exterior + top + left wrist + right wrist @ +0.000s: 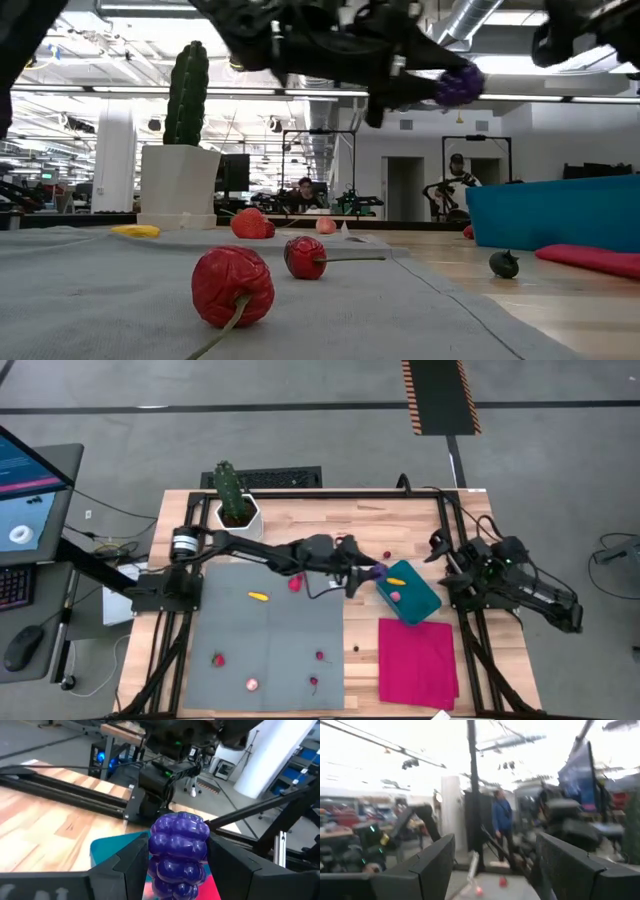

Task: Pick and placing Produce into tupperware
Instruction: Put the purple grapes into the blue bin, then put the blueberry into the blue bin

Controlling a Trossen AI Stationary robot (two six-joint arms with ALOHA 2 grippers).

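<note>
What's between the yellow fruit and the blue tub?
In the high view, the left arm's jaws shut on purple grapes, between the yellow fruit and the tub.

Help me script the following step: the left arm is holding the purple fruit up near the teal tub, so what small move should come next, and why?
Probably carry it a little farther over the teal tub, then open. The left hand grips the purple fruit in the air, right at the tub's near edge rather than clearly above its inside. The right hand is moving, open, at the table's right side.
</note>
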